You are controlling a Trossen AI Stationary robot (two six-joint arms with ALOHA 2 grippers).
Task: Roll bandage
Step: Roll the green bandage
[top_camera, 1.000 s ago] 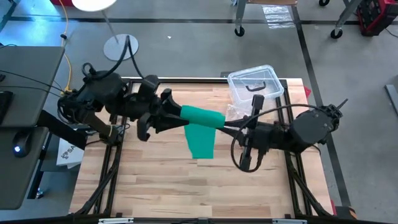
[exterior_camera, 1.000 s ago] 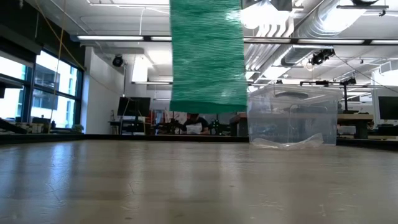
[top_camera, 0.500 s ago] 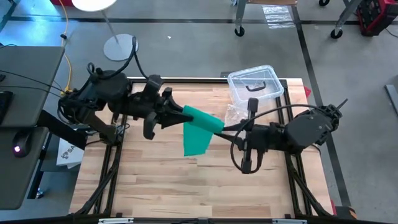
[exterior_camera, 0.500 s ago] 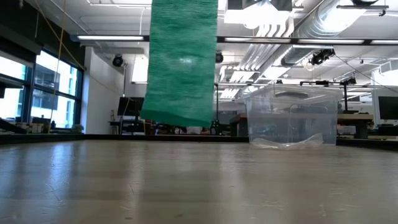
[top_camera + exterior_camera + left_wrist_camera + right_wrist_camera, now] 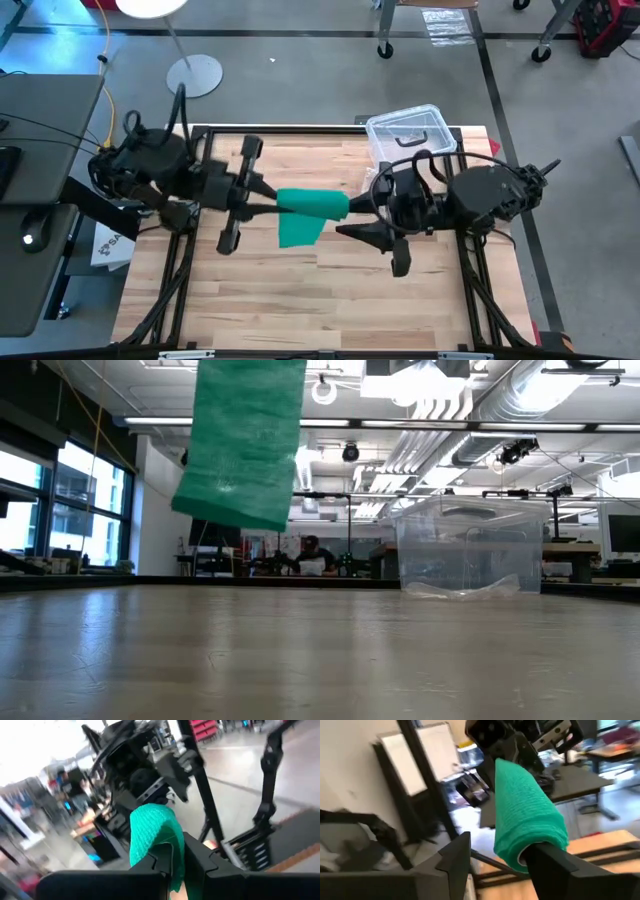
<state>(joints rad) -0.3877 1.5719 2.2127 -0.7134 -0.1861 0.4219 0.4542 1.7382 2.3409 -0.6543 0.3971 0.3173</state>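
My left gripper (image 5: 268,203) pinches the bandage (image 5: 305,212) mid-frame, its roll pointing rightward at my spread right gripper (image 5: 352,230), tail hanging.

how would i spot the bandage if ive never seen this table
Look above the middle of the wooden table, between the two dark arms. The left gripper pinches a green bandage with one end hanging free. Unlike the clear plastic box at the far edge, it is solid green fabric.
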